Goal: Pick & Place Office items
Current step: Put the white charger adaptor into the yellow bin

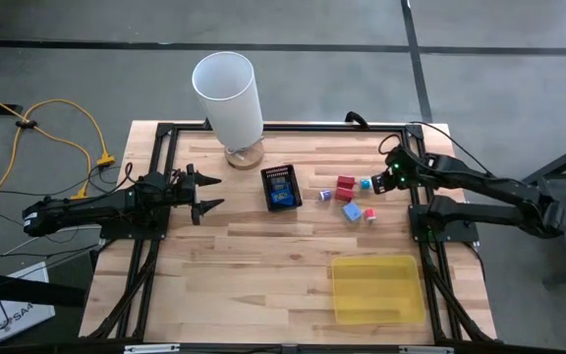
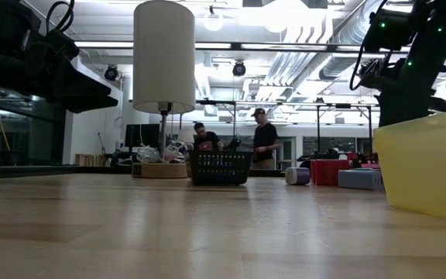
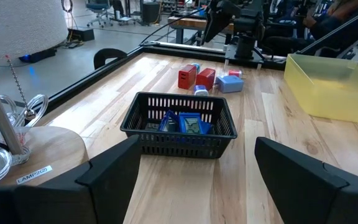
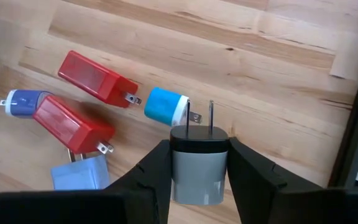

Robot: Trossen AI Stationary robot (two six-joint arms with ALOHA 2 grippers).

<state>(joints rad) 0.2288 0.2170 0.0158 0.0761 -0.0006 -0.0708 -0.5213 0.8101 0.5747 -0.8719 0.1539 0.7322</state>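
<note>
Wooden table (image 1: 263,265) carries a lamp (image 1: 229,98) at its far edge, a black mesh box (image 1: 281,188) mid-table and a yellow tray (image 1: 377,289) on the right near side. Right gripper (image 4: 199,163), raised over the table's far right part, is clamped on a grey-and-black charger (image 4: 197,167), whose long axis runs along the fingers, its two prongs pointing away from the wrist. Below it lie two red chargers (image 4: 97,79), roughly parallel, prongs toward the blue-and-white plug (image 4: 165,106); a purple piece (image 4: 22,102) and a pale blue block (image 4: 79,175) sit beside them. Left gripper (image 1: 207,194), jaws apart, waits left of the box.
</note>
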